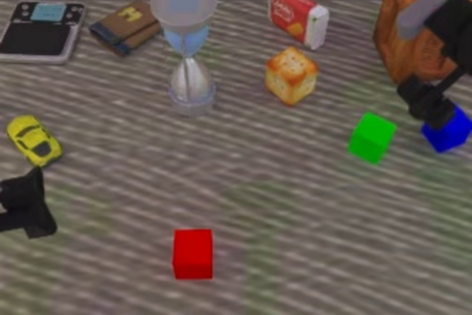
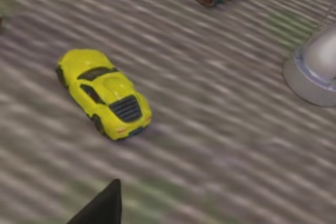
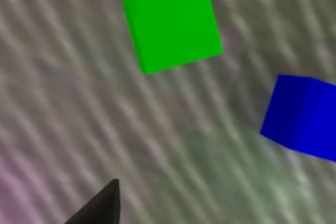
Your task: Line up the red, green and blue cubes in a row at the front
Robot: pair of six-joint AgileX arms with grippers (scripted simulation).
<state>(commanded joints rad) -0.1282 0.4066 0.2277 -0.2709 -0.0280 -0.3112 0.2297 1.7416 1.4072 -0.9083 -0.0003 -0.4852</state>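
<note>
Right gripper (image 1: 434,108) over blue cube (image 1: 448,130) at right edge, finger state unclear. Green cube (image 1: 372,137) just left of it. Red cube (image 1: 193,254) front centre. Left gripper (image 1: 26,208) parked left, near yellow car (image 1: 33,139).

A rendered tabletop test scene, no real room; a grey streaked cloth (image 1: 243,204) carries unrelated props: hourglass (image 1: 189,49), toy car (image 1: 33,140), wallet (image 1: 125,27), snack packet (image 1: 298,14).
</note>
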